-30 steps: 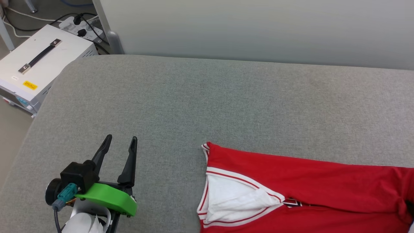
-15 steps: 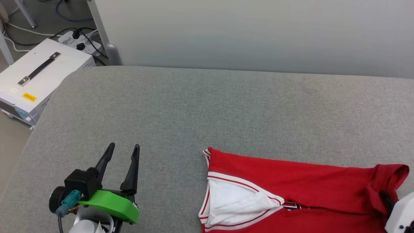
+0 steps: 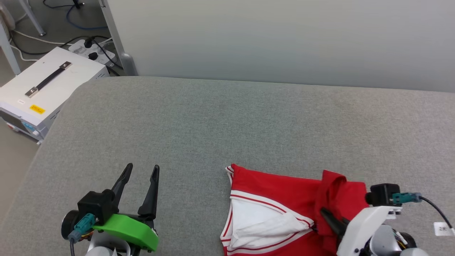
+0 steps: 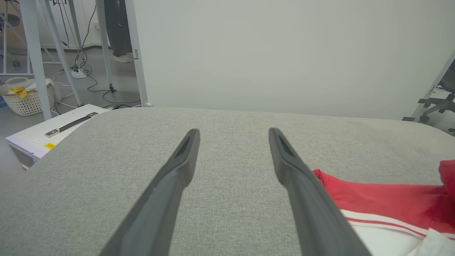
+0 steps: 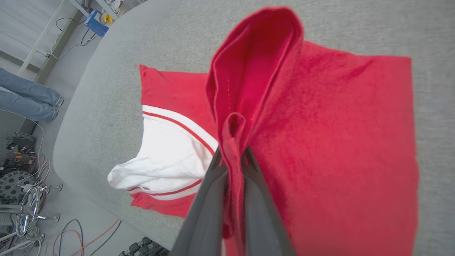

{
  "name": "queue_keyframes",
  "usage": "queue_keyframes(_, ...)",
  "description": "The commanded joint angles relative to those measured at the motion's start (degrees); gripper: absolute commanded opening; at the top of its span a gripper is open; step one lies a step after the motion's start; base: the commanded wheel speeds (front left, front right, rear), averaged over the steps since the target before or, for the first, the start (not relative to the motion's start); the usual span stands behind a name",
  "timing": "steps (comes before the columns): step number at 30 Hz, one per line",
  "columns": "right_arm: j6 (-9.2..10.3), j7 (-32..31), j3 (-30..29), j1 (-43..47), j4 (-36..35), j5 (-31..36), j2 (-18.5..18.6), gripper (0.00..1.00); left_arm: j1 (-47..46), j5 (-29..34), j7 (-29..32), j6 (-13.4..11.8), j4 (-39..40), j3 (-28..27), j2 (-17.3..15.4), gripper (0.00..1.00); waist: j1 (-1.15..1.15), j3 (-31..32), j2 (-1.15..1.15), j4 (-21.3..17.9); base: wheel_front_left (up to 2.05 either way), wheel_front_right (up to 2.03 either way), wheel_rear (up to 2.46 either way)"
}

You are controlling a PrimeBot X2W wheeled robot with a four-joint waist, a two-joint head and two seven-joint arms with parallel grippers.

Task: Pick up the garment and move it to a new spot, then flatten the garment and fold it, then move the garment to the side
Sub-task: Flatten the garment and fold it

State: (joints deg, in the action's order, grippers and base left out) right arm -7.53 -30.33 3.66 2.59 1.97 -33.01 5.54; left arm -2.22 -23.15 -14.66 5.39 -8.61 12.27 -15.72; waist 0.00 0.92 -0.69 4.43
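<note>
While L end effector [image 3: 142, 166] gapes — R end effector [image 5: 233, 155] pinches garment [image 3: 270, 185] fold.

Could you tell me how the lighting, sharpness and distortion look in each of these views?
Head view: soft even light, faint shadows, garment crisp. Left wrist view: wide-angle, the left gripper looms large, grey surface edge bows. Right wrist view: cloth pinched in the right gripper looks blurred.
</note>
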Motion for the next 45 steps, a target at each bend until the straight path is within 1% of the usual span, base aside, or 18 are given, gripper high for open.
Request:
queue_keyframes(1,0.04,-0.3,1.0,-1.2,-0.5,0.1,-0.8,0.0,0.6,0.4,-0.3,0.4,-0.2,-0.1,0.4,1.0,0.0,-0.3,0.69,0.5,0.0,0.0,0.0)
queue_keyframes(3,0.04,-0.4,2.9,-1.9,-0.5,-0.4,-2.0,0.0,0.5,0.5,-0.3,0.5,-0.3,-0.5,0.3,1.0,0.0,-0.5,0.69,0.9,0.0,0.0,0.0)
queue_keyframes(6,0.04,0.8,6.1,-3.4,0.9,-1.9,-2.6,0.0,0.1,0.6,-0.3,0.7,-0.5,-0.8,0.1,1.0,0.0,-0.9,0.69,1.6,0.0,0.0,0.0)
queue_keyframes(9,0.04,3.7,10.3,-4.8,3.2,-6.7,-2.6,0.0,-0.4,0.8,-0.3,0.8,-0.7,-0.9,0.2,1.0,0.0,-1.2,0.69,2.4,0.0,0.0,0.0)
queue_keyframes(12,0.04,7.1,13.8,-6.8,6.5,-9.1,-2.6,0.0,-0.5,0.8,-0.3,1.0,-0.8,-1.1,0.2,1.0,0.0,-1.2,0.69,3.0,0.0,0.0,0.0)
queue_keyframes(20,0.04,12.9,19.3,-11.1,14.9,-10.6,-2.7,0.0,-0.6,1.2,-0.3,1.2,-1.1,-1.4,0.5,1.0,0.0,-1.3,0.69,4.4,0.0,0.0,0.0)
queue_keyframes(21,0.04,13.6,19.7,-11.6,15.8,-10.6,-2.7,0.64,-0.6,1.2,-0.3,1.3,-1.1,-1.4,0.6,1.0,0.0,-1.3,0.69,4.5,0.0,0.0,0.0)
queue_keyframes(22,0.04,14.1,20.0,-11.9,16.5,-10.8,-2.7,1.0,-0.5,1.2,-0.3,1.3,-1.2,-1.4,0.6,1.0,0.0,-1.4,0.69,4.5,0.0,0.0,0.0)
queue_keyframes(26,0.04,15.7,22.5,-13.3,18.3,-11.3,-2.7,1.0,-0.4,1.3,-0.3,1.4,-1.2,-1.5,0.6,1.0,0.0,-1.4,0.69,4.6,0.0,0.0,0.0)
queue_keyframes(31,0.04,16.3,27.7,-14.4,15.6,-14.4,-2.7,1.0,-0.4,1.4,-0.3,1.5,-1.3,-1.5,0.7,1.0,0.0,-1.3,0.69,4.3,0.0,0.0,0.0)
queue_keyframes(34,0.04,17.3,27.8,-15.1,14.4,-14.1,-2.7,1.0,-0.3,1.5,-0.3,1.6,-1.4,-1.5,0.8,1.0,0.0,-1.0,0.69,3.9,0.0,0.0,0.0)
queue_keyframes(36,0.04,18.3,27.0,-16.3,14.0,-10.9,-2.7,1.0,-0.3,1.6,-0.3,1.6,-1.3,-1.5,0.9,1.0,0.0,-0.8,0.69,3.6,0.0,0.0,0.0)
queue_keyframes(38,0.04,19.3,25.5,-17.5,13.6,-6.2,-2.4,1.0,-0.2,1.7,-0.3,1.6,-1.0,-1.6,0.9,1.0,0.0,-0.6,0.69,3.2,0.0,0.0,0.0)
queue_keyframes(39,0.04,19.9,24.6,-18.1,13.1,-3.7,-1.7,1.0,-0.1,1.8,-0.3,1.7,-0.9,-1.7,1.0,1.0,0.0,-0.4,0.69,2.9,0.0,0.0,0.0)
queue_keyframes(40,0.04,20.5,24.1,-18.7,12.6,-1.6,-0.8,1.0,0.0,1.8,-0.3,1.7,-0.8,-1.8,1.1,1.0,0.0,-0.3,0.69,2.7,0.0,0.0,0.0)
queue_keyframes(42,0.04,22.0,23.2,-19.9,11.4,3.4,2.2,1.0,0.1,2.0,-0.3,1.7,-0.5,-2.0,1.2,1.0,0.0,-0.1,0.69,2.3,0.0,0.0,0.0)
queue_keyframes(45,0.04,24.7,19.6,-20.6,10.3,9.6,6.5,1.0,0.4,2.3,-0.3,1.7,0.0,-2.3,1.6,1.0,0.0,0.4,0.69,1.5,0.0,0.0,0.0)
